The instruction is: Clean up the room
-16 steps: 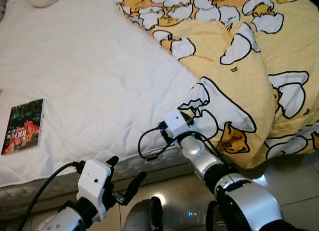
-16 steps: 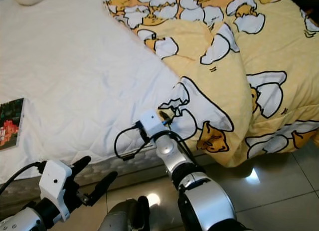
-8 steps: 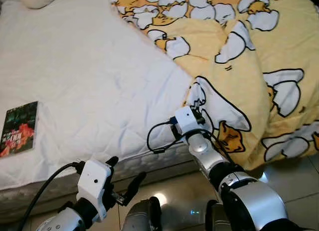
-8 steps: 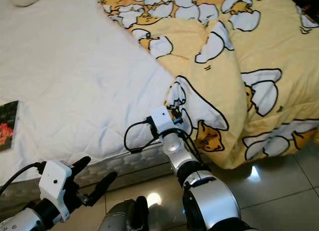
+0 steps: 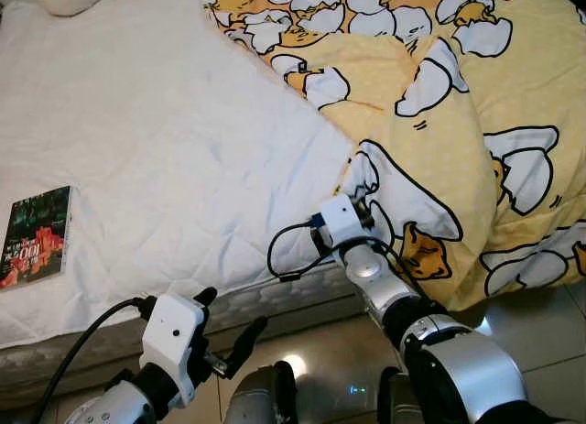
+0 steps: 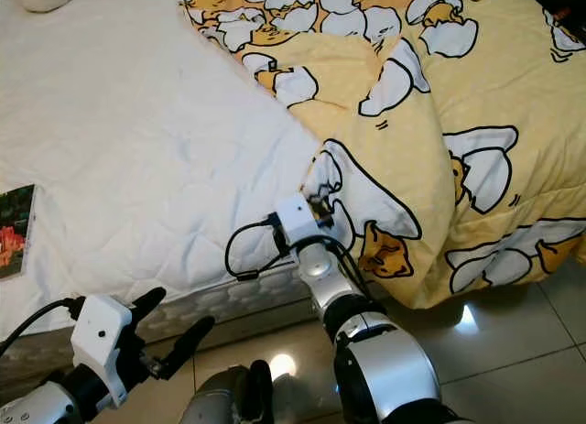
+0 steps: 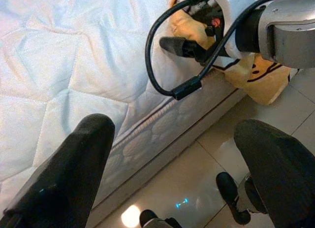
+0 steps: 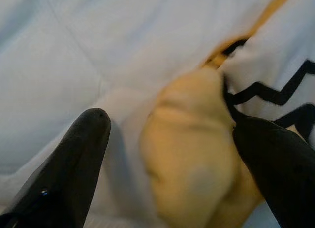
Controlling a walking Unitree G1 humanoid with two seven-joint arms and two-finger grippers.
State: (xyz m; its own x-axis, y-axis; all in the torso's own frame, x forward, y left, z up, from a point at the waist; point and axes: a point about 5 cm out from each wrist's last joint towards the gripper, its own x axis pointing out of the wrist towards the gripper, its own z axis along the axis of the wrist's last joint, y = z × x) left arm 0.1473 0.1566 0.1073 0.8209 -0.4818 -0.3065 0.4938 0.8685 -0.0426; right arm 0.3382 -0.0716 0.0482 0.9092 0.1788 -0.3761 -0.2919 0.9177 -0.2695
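two head views first: right gripper [image 5: 364, 210] sits at the lower corner of the yellow egg-print blanket [image 5: 458, 122], at the edge of the bed [image 5: 165, 149] — about the same spot as half a second ago, and further along the blanket edge than a second ago. whole picture has shifted since then, so the camera moved too. book [image 5: 37, 236] lies flat on the white quilted mattress near the bed's left edge, well apart from the blanket; white lettering over a red picture on its dark cover, too small to read. left gripper [image 5: 231, 328] hangs low over the tiled floor [image 6: 494, 351] in front of the bed, fingers spread, nothing in them.

left wrist view: its two fingers [image 7: 74, 169] are wide apart with floor and mattress side between them; the right arm shows beyond, one black finger laid against the blanket corner.

right wrist view: fingers [image 8: 74, 159] stand wide, either side of a bunched yellow fold of blanket — fold sits between them, not pinched.
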